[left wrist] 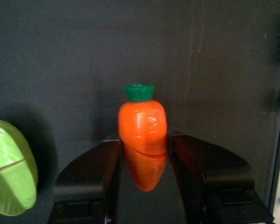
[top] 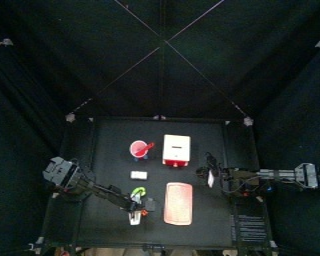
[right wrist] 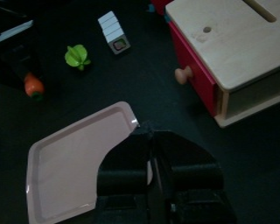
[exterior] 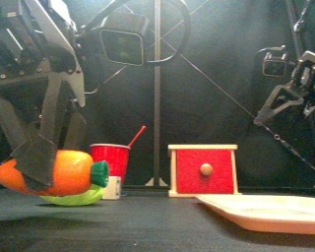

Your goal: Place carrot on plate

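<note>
Black curtains (top: 69, 60) close round my black table (top: 109, 140) on three sides. Above the table, thin cords (top: 190, 65) cross, and a glare (exterior: 71, 12) shows.

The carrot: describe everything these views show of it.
The carrot is a small, glossy orange toy, plastic-looking, with carved ridges and a green cap at its blunt end. It is clamped between the jaws of the left gripper, tip toward the wrist. In the front view it lies roughly level, beside a green leaf-shaped piece.
</note>
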Motion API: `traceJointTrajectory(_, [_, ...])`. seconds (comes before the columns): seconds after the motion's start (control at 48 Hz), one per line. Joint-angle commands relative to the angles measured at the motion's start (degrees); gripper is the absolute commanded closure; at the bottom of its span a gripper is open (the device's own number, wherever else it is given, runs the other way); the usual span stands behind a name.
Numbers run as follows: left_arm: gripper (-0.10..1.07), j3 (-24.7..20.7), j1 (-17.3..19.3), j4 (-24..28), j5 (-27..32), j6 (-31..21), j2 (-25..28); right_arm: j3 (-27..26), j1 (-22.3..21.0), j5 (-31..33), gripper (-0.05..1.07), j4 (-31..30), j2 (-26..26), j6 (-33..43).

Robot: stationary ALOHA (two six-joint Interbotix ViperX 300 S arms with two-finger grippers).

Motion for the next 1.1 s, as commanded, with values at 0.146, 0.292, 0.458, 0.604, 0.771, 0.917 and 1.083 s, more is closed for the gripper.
traceJointTrajectory(0.146, [0.38,-2.55,0.18,0.97,-0.35,0.0,-1.93,-0.53,0.0,-0.26,0.95,0.0,0.09,-0.18])
traceJointTrajectory(0.292, [0.38,-4.83,0.79,3.78,-0.62,-0.09,-2.29,-0.53,0.0,-0.26,0.95,0.0,0.09,-0.26])
traceJointTrajectory(0.458, [0.39,-8.53,2.81,5.45,-5.01,-0.44,-0.79,-1.05,0.0,-0.26,0.95,0.09,-0.26,0.35])
traceJointTrajectory(0.604, [0.39,-10.02,4.13,4.04,-9.67,-1.14,-0.18,-1.14,0.26,-0.26,0.95,0.09,-2.02,0.44])
traceJointTrajectory(0.771, [0.39,-10.28,6.86,-0.88,-13.18,-4.31,-0.88,-0.53,0.26,-0.18,0.95,0.09,-3.43,0.44])
traceJointTrajectory(0.917, [0.41,-9.76,9.23,-5.27,-18.98,-6.86,0.0,-0.44,0.26,0.0,0.95,0.09,-3.87,0.44])
traceJointTrajectory(1.083, [0.41,-7.56,10.63,-9.58,-29.44,-7.12,1.14,-0.35,0.26,0.0,0.95,0.09,-3.87,0.44])
